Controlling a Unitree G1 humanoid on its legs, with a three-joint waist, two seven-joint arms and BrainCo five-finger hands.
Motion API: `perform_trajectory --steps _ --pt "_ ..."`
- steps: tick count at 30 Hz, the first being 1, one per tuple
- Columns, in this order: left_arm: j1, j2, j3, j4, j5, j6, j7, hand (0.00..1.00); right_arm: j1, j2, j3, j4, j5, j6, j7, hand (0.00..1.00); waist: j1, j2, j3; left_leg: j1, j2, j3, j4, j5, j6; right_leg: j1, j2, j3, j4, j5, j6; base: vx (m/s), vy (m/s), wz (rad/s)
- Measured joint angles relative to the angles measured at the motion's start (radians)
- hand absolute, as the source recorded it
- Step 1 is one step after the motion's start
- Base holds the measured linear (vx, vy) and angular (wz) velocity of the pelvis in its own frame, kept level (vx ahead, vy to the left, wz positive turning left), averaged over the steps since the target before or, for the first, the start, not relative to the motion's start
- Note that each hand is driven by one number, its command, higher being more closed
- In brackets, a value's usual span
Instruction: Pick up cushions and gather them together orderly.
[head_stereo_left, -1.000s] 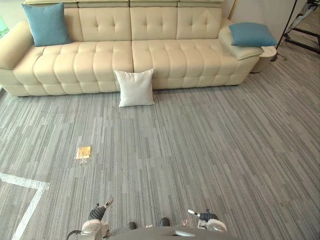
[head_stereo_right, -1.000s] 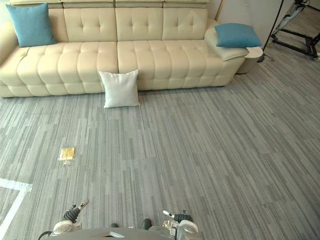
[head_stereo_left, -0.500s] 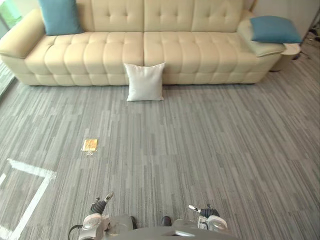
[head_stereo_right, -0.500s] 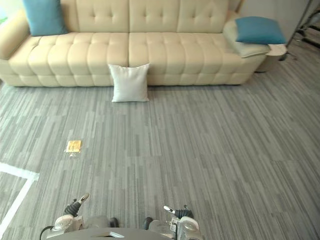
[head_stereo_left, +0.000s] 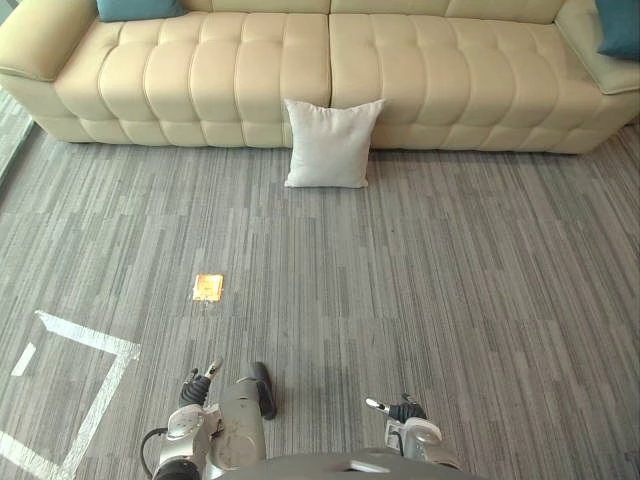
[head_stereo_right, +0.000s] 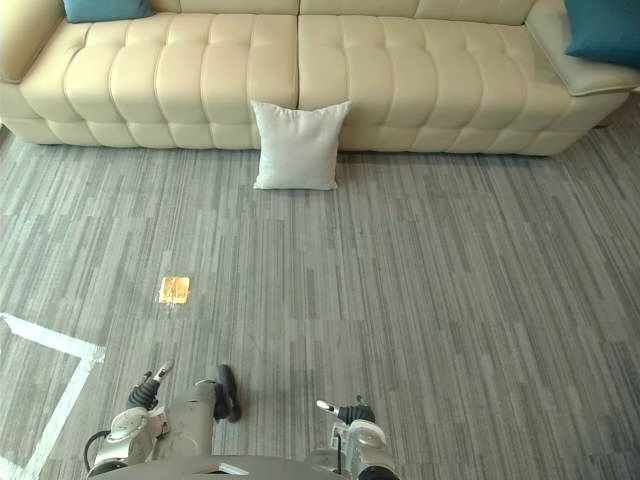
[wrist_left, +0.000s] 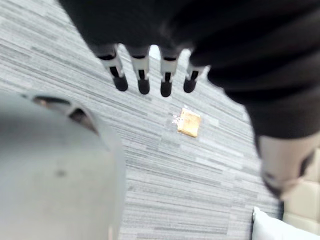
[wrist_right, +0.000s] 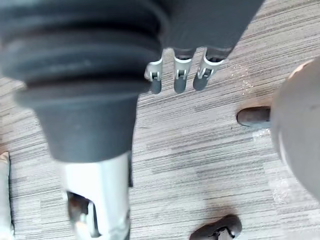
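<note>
You are holding your left hand (head_stereo_left: 195, 390) and right hand (head_stereo_left: 400, 409) low, fingers relaxed and empty. The white cushion (head_stereo_left: 331, 142) is standing well ahead of both, leaning against the sofa (head_stereo_left: 200, 80).

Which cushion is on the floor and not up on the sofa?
The white cushion: it stands on the carpet, leaning against the sofa's front. Both blue cushions are up on the sofa, one at each end.

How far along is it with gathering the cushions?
Done: nothing; the white cushion leans against the sofa front, the left blue cushion and right blue cushion sit at its ends. In hand: nothing; left hand and right hand hang open. Left: picking up all three.
</note>
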Motion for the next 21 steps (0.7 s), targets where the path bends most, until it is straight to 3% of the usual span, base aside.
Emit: perform_trajectory --steps 1,3,4,5,7,8,9,12,14,16,18,19,21 --pt "0.001 0.003 -0.001 0.001 0.000 0.000 0.000 0.00 0.000 -0.001 -0.001 0.001 0.000 0.001 0.000 0.00 0.002 -0.002 -0.002 0.003 -0.006 -0.003 0.012 -0.010 -0.004 -0.008 -0.008 0.004 0.019 0.006 0.004 0.37 0.199 -0.61" --pt "0.017 0.005 -0.012 0.011 0.001 0.002 0.000 0.00 0.002 -0.017 -0.019 0.026 0.000 0.000 0.001 0.00 0.002 0.006 -0.020 0.050 -0.029 -0.015 -0.024 -0.096 -0.017 -0.081 -0.036 0.040 0.166 -0.005 0.028 0.31 0.185 -0.46" --pt "0.016 0.006 -0.027 0.022 0.001 0.002 -0.002 0.00 0.007 -0.024 -0.020 0.033 -0.001 0.000 0.002 0.00 -0.008 -0.003 -0.023 0.081 -0.060 -0.018 -0.061 -0.142 -0.017 -0.165 -0.071 0.066 0.344 -0.018 0.048 0.28 0.165 -0.06" --pt "0.012 0.008 -0.034 0.024 0.001 0.003 -0.002 0.00 0.008 -0.031 -0.021 0.033 -0.001 0.001 0.002 0.00 -0.012 -0.013 -0.020 0.097 -0.078 -0.015 -0.063 -0.146 -0.012 -0.209 -0.090 0.086 0.439 -0.002 0.055 0.28 0.153 0.10" --pt "0.017 0.014 -0.052 0.032 0.001 0.005 -0.002 0.00 0.014 -0.041 -0.015 0.030 0.000 -0.001 0.002 0.00 -0.022 -0.017 -0.014 0.169 -0.100 -0.013 -0.095 -0.178 -0.001 -0.309 -0.115 0.124 0.672 0.134 0.042 0.24 0.084 0.04" --pt "0.027 0.011 -0.054 0.031 0.001 0.012 -0.001 0.00 0.007 -0.043 -0.011 0.022 0.000 -0.003 0.003 0.00 -0.029 -0.004 -0.004 0.234 -0.097 -0.014 -0.111 -0.202 -0.002 -0.381 -0.113 0.125 0.867 0.092 0.029 0.41 0.057 -0.19" --pt "0.035 0.011 -0.054 0.030 0.001 0.019 0.001 0.00 0.013 -0.043 0.005 -0.018 -0.001 -0.005 0.003 0.00 -0.032 0.002 0.001 0.343 -0.088 -0.013 -0.157 -0.227 -0.015 -0.463 -0.076 0.085 1.038 -0.049 -0.020 0.37 0.015 -0.19" --pt "0.039 0.000 -0.055 0.032 0.002 0.022 0.000 0.00 0.033 -0.038 0.006 -0.075 0.001 -0.019 0.003 0.00 -0.042 0.005 0.002 0.454 -0.075 -0.015 -0.225 -0.245 -0.039 -0.592 -0.021 -0.038 1.015 -0.166 -0.028 0.33 -0.038 0.01" --pt "0.031 -0.010 -0.057 0.037 0.009 0.022 0.000 0.00 0.029 -0.039 0.006 -0.093 0.004 -0.027 0.005 0.00 -0.056 0.009 0.005 0.519 -0.069 -0.018 -0.272 -0.248 -0.057 -0.676 0.016 -0.124 0.822 -0.187 -0.039 0.48 -0.154 0.25" --pt "0.025 -0.017 -0.061 0.048 0.021 0.022 0.001 0.00 0.023 -0.040 0.006 -0.103 0.004 -0.028 0.005 0.00 -0.069 0.016 0.009 0.571 -0.062 -0.030 -0.317 -0.247 -0.058 -0.698 0.057 -0.157 0.623 -0.154 -0.056 0.43 -0.180 0.41" --pt "0.021 -0.018 -0.085 0.053 0.025 0.022 0.000 0.00 0.026 -0.040 0.008 -0.120 0.004 -0.028 0.007 0.00 -0.085 0.017 0.010 0.638 -0.064 -0.057 -0.367 -0.245 -0.071 -0.696 0.102 -0.139 0.386 -0.029 -0.067 0.65 -0.258 0.57" --pt "0.004 -0.038 -0.092 0.083 0.049 0.023 -0.004 0.00 0.007 -0.062 0.008 -0.119 0.001 -0.027 0.016 0.00 -0.083 0.067 0.020 0.676 -0.026 -0.115 -0.399 -0.205 -0.110 -0.656 0.153 -0.131 0.372 0.091 -0.134 0.59 -0.228 0.34" --pt "-0.020 -0.062 -0.090 0.088 0.063 0.022 -0.003 0.00 -0.007 -0.062 -0.007 -0.123 0.011 -0.028 0.018 0.00 -0.084 0.076 0.041 0.684 -0.034 -0.147 -0.402 -0.125 -0.129 -0.673 0.135 -0.126 0.468 0.003 -0.151 0.48 -0.222 0.19"
